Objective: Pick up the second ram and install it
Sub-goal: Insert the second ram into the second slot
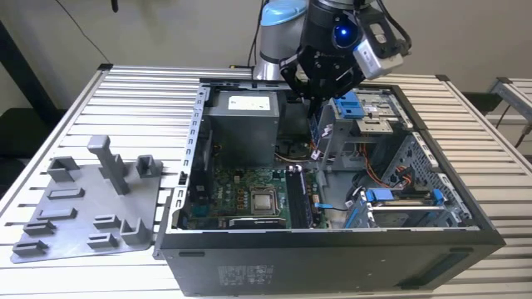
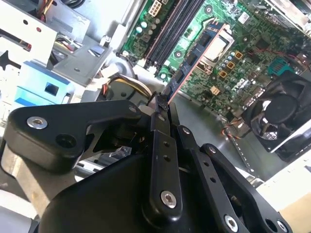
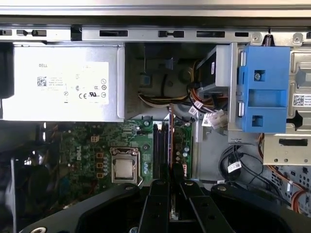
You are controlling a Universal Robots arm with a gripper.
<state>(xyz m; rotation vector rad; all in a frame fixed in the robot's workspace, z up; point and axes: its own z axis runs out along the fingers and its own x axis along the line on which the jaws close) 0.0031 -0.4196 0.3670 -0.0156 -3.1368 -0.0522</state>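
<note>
My gripper (image 1: 321, 93) hangs over the open computer case (image 1: 332, 240), shut on the second ram (image 1: 313, 128). The ram is a thin dark stick held on edge and reaching down from the fingers toward the board. In the second wrist view the ram (image 2: 194, 58) shows its chips and sticks out past the gripper (image 2: 163, 104) above the memory slots (image 2: 170, 29). In the first wrist view the ram (image 3: 171, 145) is seen edge-on, in line with the slots (image 3: 159, 145), between the black fingers (image 3: 158, 194). The slots (image 1: 297, 196) lie beside the processor socket (image 1: 264, 200).
The grey power-supply box (image 1: 241, 121) fills the case's far corner. Blue-tabbed drive cages (image 1: 353, 109) and loose cables (image 3: 209, 116) stand close to the gripper. A fan (image 2: 277, 116) sits at the board's edge. A grey fixture plate with posts (image 1: 91, 205) lies on the slatted table at the exterior view's left.
</note>
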